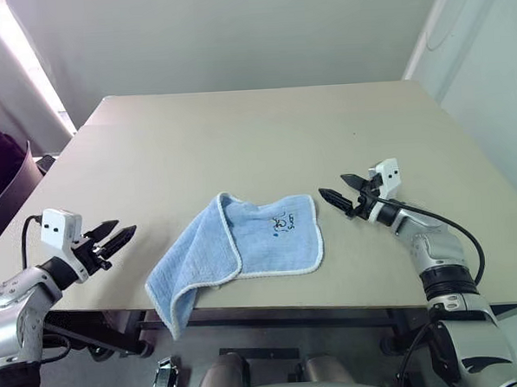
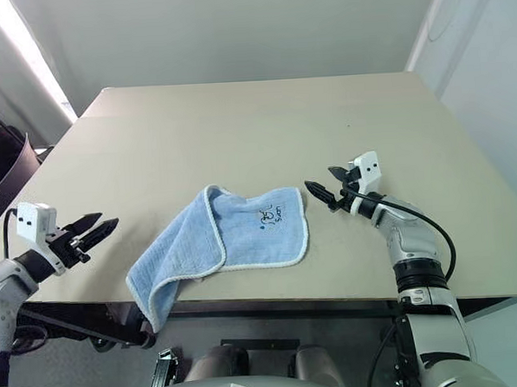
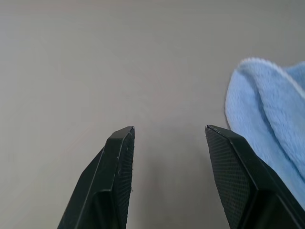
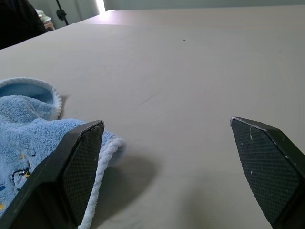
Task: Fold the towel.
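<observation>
**Towel half-folded at the table's near edge, both claws apart and empty**

Head views: towel (image 1: 244, 246) lies on the beige table (image 1: 264, 132) near its front edge, at about 6 o'clock from the table's middle. The light-blue cloth is partly doubled over: a flap with white stitched edging lies across its left part, and the lower left corner droops over the table edge toward 7 o'clock. A small dark logo (image 1: 282, 222) sits on the flat right part. The left gripper (image 1: 113, 238) hovers at 9 o'clock of the towel, apart from it, out by the table's front left edge, its two black fingers parted and pointing toward the cloth, nothing between them. The right gripper (image 1: 339, 190) sits at about 2 o'clock of the towel, just beside the upper right corner without touching it; its fingers are spread wide and hold nothing.

Left wrist view: two black fingers (image 3: 116, 176) stand apart over bare tabletop with empty space between them. A rounded fold of the towel shows just past one fingertip; whether the finger touches it cannot be told.

Right wrist view: fingers (image 4: 81, 171) stand far apart above the table. The towel's white-edged corner lies beside one fingertip, with part of the dark logo visible; the gap between the fingers shows bare table.
</observation>
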Tool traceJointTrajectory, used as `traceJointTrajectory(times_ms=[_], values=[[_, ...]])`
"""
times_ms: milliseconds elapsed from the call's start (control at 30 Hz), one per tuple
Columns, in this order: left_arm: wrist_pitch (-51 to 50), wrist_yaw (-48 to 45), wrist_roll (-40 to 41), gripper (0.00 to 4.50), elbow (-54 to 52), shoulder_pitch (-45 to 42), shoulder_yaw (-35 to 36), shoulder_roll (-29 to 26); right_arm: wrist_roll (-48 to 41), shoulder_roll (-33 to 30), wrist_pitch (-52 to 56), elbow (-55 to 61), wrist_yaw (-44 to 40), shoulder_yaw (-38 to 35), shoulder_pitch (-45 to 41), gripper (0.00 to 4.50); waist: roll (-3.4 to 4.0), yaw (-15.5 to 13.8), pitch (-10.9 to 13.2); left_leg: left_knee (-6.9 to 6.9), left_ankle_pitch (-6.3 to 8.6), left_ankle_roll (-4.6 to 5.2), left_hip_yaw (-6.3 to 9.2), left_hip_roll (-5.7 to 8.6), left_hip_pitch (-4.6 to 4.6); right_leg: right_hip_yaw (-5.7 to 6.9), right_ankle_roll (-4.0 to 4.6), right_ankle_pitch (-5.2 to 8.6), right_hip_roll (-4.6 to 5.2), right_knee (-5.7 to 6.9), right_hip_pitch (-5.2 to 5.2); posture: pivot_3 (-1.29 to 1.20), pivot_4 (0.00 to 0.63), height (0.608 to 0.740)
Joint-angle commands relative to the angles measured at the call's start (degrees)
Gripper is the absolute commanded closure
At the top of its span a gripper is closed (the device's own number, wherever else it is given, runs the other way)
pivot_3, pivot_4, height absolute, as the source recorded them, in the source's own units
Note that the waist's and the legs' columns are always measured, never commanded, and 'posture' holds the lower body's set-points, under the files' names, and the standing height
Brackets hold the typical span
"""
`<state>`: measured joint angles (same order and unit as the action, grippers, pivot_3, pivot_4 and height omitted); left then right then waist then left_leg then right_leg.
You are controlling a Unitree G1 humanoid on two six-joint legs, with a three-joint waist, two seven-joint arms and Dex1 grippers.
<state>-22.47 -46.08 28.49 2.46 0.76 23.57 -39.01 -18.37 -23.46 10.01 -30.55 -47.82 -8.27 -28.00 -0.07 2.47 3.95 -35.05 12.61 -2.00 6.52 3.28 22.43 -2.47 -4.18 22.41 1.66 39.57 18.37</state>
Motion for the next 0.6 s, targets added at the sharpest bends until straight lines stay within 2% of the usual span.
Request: traceJointTrajectory(times_ms=[33, 133, 333, 433, 600], values=[[-0.6, 0.0, 2.5, 2.01, -2.4, -0.8, 1.8, 0.3, 0.1, 0.0, -1.5, -1.4, -0.3, -0.2, -3.3, 0.06, 0.01, -0.1, 0.0, -0.02, 0.00, 0.00, 0.00, 0.00, 0.00, 0.00, 0.00, -0.01, 0.00, 0.00, -0.01, 0.00, 0.000, 0.740], [-2.4, -1.2, 5.4, 2.01, -4.8, -0.4, 1.6, 1.2, -0.4, 0.8, -0.7, -1.2, 1.3, -0.6, -4.3, 0.06, 0.00, -0.1, 0.0, -0.06, -0.01, -0.02, -0.01, 0.00, -0.02, 0.00, -0.03, -0.03, 0.01, 0.00, -0.04, 0.00, 0.000, 0.740], [-2.4, -0.6, 4.7, 2.01, -5.9, -0.7, -0.2, 2.1, -0.3, 1.6, 6.6, -1.5, 0.9, 1.7, -7.0, 0.06, 0.01, 0.1, 0.0, -0.01, -0.02, -0.03, -0.01, 0.00, -0.01, 0.00, -0.03, -0.03, 0.00, -0.01, 0.00, 0.00, 0.000, 0.740], [-1.4, -0.3, 3.6, 2.01, -4.5, -1.7, -1.5, 2.7, 1.3, 2.1, 12.6, -5.6, 1.3, 4.0, -10.7, 0.06, 0.01, 0.2, 0.0, -0.02, -0.02, -0.02, -0.02, -0.01, -0.01, -0.01, -0.03, -0.04, -0.02, 0.00, 0.01, 0.00, 0.000, 0.740], [0.0, 0.5, 1.7, 2.01, -3.5, -4.0, -4.3, 4.6, 1.7, 2.4, 23.7, -15.3, -2.6, 6.6, -18.6, 0.06, 0.00, 0.0, 0.0, -0.05, -0.07, -0.11, -0.02, 0.00, -0.01, -0.01, -0.02, -0.07, -0.01, 0.00, 0.00, 0.00, 0.000, 0.740]])
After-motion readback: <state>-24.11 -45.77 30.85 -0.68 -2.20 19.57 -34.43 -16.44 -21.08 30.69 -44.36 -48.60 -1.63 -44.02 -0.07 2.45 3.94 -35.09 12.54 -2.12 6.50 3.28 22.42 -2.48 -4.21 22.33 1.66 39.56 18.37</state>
